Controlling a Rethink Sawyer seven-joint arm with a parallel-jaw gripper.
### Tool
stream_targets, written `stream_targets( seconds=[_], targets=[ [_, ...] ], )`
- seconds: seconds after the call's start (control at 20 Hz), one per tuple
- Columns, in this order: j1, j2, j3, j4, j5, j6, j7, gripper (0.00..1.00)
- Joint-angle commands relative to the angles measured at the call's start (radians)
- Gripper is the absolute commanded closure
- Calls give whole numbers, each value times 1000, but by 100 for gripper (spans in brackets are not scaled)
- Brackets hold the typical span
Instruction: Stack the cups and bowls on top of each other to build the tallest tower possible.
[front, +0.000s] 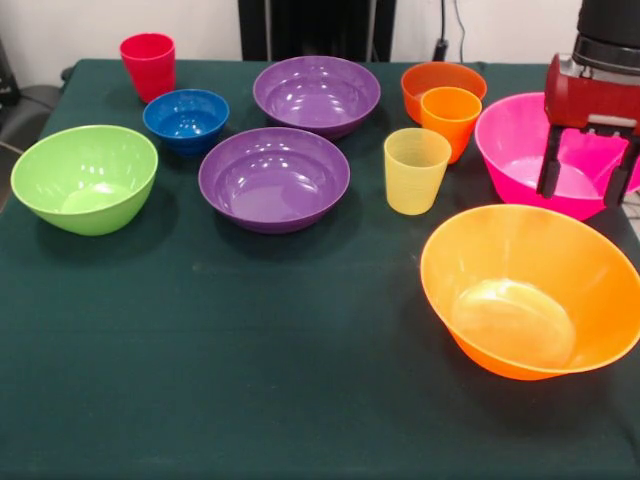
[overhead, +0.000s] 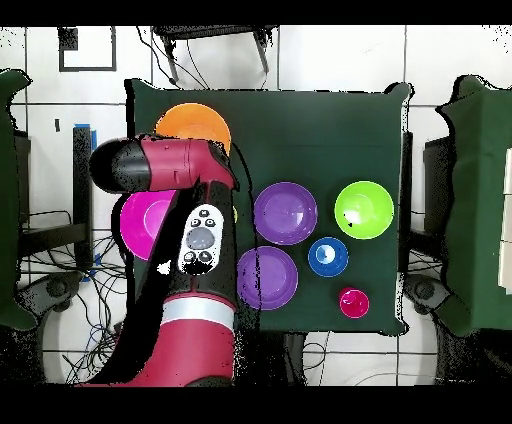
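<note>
Dark green cloth (front: 250, 380) covers the table, and on it we see all the bowls and cups standing apart, each one upright and open to the top; nothing is stacked yet. In the front view the large orange bowl (front: 530, 290) is nearest to the camera, at the right side. Behind it stands the large pink bowl (front: 520, 140), and the gripper (front: 587, 185) hangs in front of this bowl, over the far side of the orange one. Its two dark fingers (front: 550, 165) are spread apart and hold nothing. We cannot tell if the tips touch the pink bowl.

The translucent yellow cup (front: 416, 170) stands left of the pink bowl. Just behind it is the orange-yellow cup (front: 450, 120), which partly hides the small red-orange bowl (front: 440, 82). In the middle we see two purple bowls, the nearer one (front: 274, 178) and the farther one (front: 316, 94). The small blue bowl (front: 186, 119) is left of them, the red cup (front: 148, 64) behind it, and the lime green bowl (front: 84, 178) at the far left.

In the overhead view the red arm (overhead: 195, 290) covers part of the pink bowl.
</note>
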Motion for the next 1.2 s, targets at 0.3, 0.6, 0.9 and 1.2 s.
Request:
stream_targets(
  seconds=[0.3, 0.6, 0.9, 1.2],
  targets=[
    [37, 98, 101, -16, -38, -105, 68, 0],
    [71, 137, 70, -31, -27, -148, 108, 0],
    [96, 155, 55, -55, -4, -152, 124, 0],
    [102, 162, 42, -88, 12, -131, 127, 0]
  ],
)
